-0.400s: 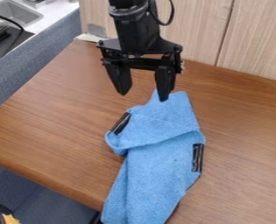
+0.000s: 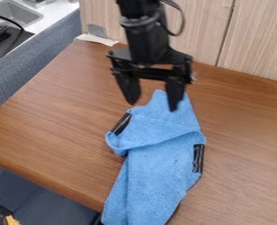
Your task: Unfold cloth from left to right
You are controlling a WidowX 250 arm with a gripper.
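Blue cloth (image 2: 158,171) partly behind black fingers (image 2: 175,91), lower end out of view.

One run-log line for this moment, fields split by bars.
gripper: open, over cloth's far end | blue cloth: folded, on table | black strips: one each side | unfolding: not done

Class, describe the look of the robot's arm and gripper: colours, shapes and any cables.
The arm is black, with rounded, column-like segments and a black cable looping beside it. The gripper is also black, with a wide crosspiece and two chunky fingers that taper towards their tips.
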